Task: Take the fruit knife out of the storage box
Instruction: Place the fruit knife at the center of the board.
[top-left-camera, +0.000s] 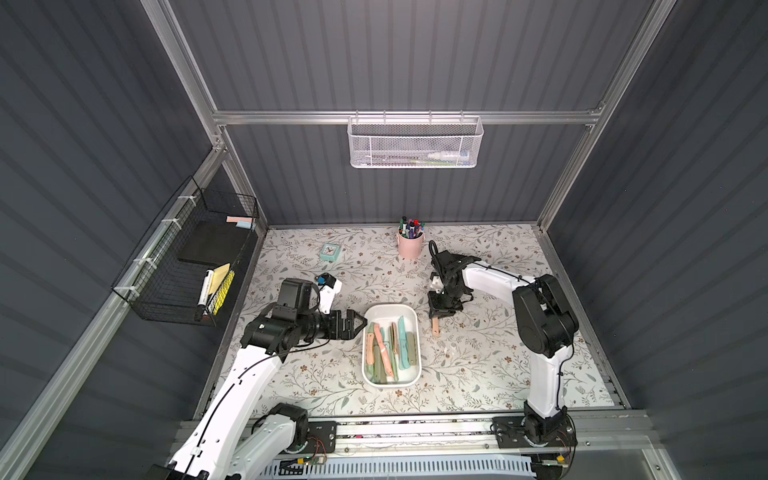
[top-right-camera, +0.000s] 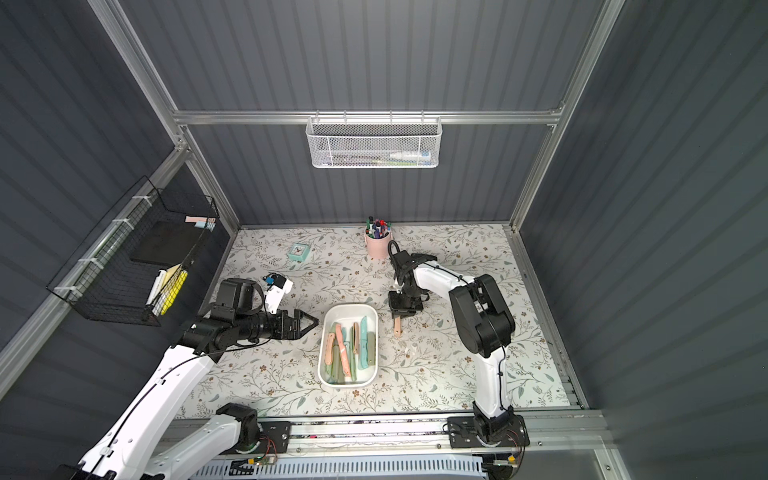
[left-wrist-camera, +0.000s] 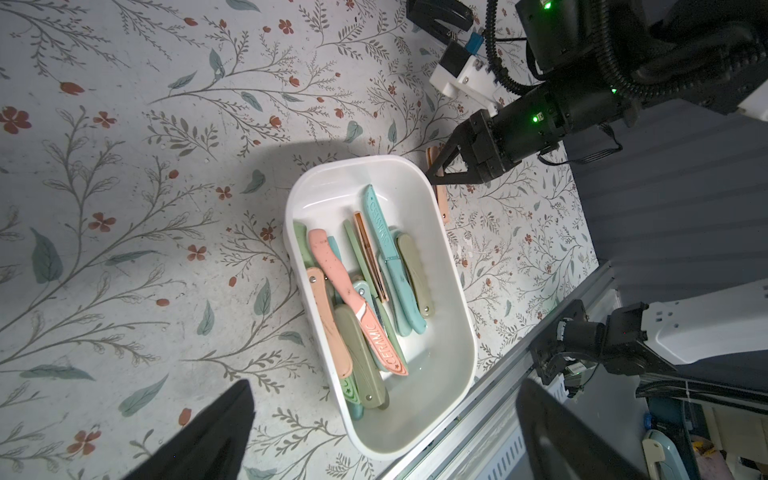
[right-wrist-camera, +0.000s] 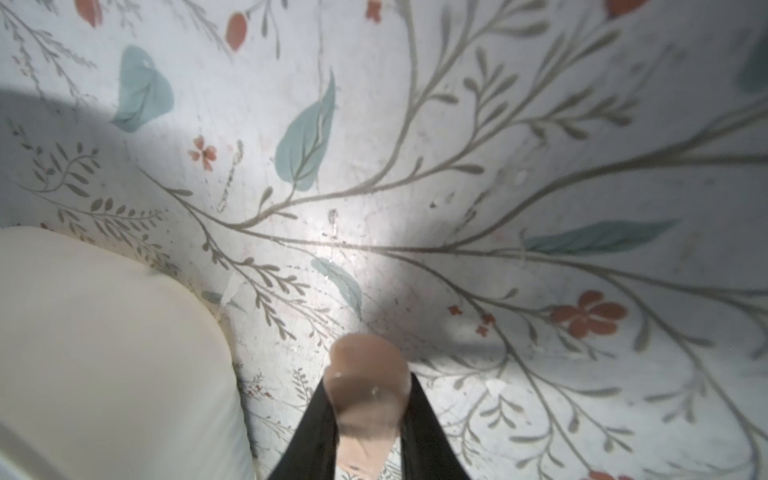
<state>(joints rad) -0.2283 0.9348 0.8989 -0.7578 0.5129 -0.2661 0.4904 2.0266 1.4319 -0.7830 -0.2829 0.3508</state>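
The right pincer (top-left-camera: 438, 318) is clamped on the knife (top-left-camera: 435, 328), which is outside the box (top-left-camera: 390, 306), just beside it near the centre of the counter (top-left-camera: 478, 361). The left pincer (top-left-camera: 360, 327) is fully open and empty. Extraction appears complete; only release remains.

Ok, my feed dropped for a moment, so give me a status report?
Right gripper shut on peach fruit knife, outside the storage box, beside it. Left gripper open, empty, at the box's opposite side. Other knives in the box; no obstruction seen.

Both top views look steeply down on the whole surface (top-left-camera: 478, 365). Left wrist view overlooks the storage box (left-wrist-camera: 365, 166); right wrist view hugs the right claw (right-wrist-camera: 368, 386).
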